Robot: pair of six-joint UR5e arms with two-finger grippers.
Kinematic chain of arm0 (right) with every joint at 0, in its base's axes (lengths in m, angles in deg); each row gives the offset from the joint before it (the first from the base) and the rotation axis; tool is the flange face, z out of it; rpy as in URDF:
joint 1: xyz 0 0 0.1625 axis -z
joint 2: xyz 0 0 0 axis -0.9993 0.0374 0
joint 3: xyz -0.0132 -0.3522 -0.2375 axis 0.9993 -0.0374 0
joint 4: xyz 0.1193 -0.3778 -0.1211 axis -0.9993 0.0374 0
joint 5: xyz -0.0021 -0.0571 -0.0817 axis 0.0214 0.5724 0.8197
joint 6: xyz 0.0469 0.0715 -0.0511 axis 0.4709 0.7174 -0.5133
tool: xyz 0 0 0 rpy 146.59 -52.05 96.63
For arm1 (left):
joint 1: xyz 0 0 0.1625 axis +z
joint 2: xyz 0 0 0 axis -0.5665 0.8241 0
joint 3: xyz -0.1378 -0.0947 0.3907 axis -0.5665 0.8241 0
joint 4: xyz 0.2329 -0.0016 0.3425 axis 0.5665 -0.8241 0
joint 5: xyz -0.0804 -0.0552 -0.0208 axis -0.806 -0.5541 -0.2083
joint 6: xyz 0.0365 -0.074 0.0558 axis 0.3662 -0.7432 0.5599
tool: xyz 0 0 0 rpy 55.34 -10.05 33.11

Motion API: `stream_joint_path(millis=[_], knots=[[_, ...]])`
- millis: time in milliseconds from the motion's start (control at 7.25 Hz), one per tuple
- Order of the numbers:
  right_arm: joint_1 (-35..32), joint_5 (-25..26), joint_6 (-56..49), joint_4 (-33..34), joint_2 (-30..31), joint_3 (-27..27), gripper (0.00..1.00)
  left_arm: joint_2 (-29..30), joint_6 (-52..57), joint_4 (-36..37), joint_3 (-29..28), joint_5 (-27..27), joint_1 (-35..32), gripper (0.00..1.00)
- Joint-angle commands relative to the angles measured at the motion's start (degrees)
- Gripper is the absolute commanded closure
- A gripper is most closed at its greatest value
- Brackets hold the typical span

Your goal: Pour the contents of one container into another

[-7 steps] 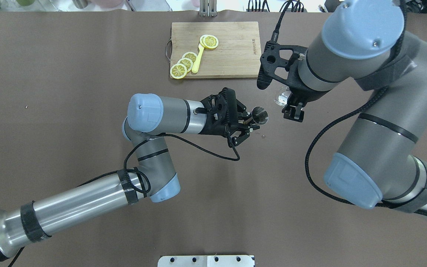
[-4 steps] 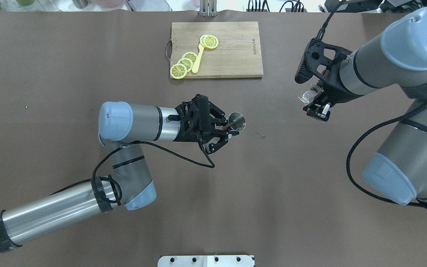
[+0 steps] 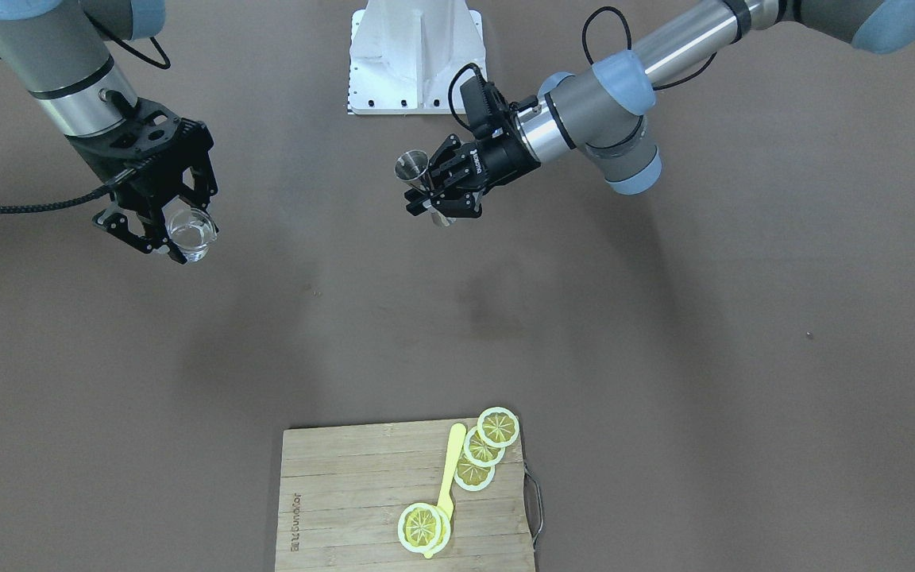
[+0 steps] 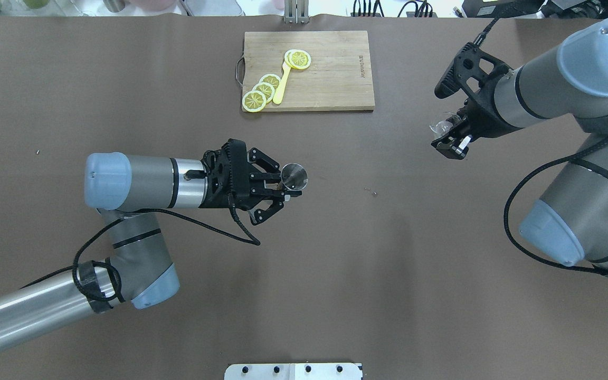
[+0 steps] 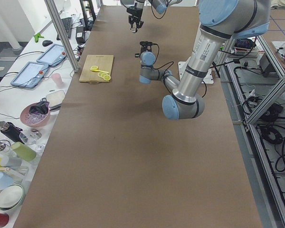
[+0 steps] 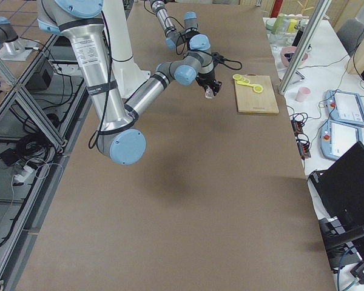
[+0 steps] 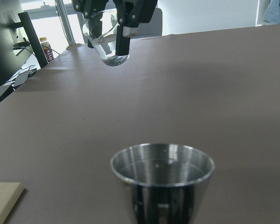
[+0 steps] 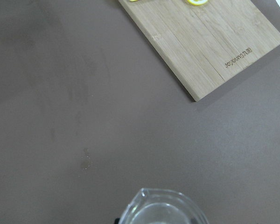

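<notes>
A steel measuring cup [image 4: 294, 176] hangs upright above the table's middle, with my left gripper [image 4: 282, 188] shut on its lower part. In the left wrist view its open rim [image 7: 162, 161] fills the bottom. A clear glass cup [image 4: 440, 127] holding a little clear liquid hangs above the table to the right, and my right gripper [image 4: 449, 143] is shut on it. In the front-facing view the glass [image 3: 191, 229] and the steel cup [image 3: 412, 168] are far apart. In the right wrist view only the glass's rim [image 8: 161, 207] shows.
A wooden cutting board [image 4: 330, 68] with lemon slices [image 4: 262, 89] and a yellow utensil [image 4: 282, 84] lies at the table's far edge. A few small drops [image 4: 370, 190] mark the brown table between the arms. A white mounting plate [image 4: 293, 371] sits at the near edge.
The two arms have drawn apart. My left gripper carried the steel cup leftward; my right gripper carried the glass rightward and a little farther back.
</notes>
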Motion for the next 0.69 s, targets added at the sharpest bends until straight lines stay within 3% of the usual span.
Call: stream_joint_path(millis=[0,276,552], knots=[[-2.7,-0.1,5.1,-11.6,4.9,-3.7,1.00,-6.4,-0.9,-2.5,4.0,0.0,-1.4,1.00],[-7.2,-0.1,8.6,-18.7,6.9,-8.4,1.00,-12.4,-2.6,-5.7,7.2,0.3,-1.7,1.00],[-9.8,0.4,13.3,-21.7,9.3,-9.6,1.00,-19.3,-4.4,-8.5,10.7,3.0,-1.6,1.00]])
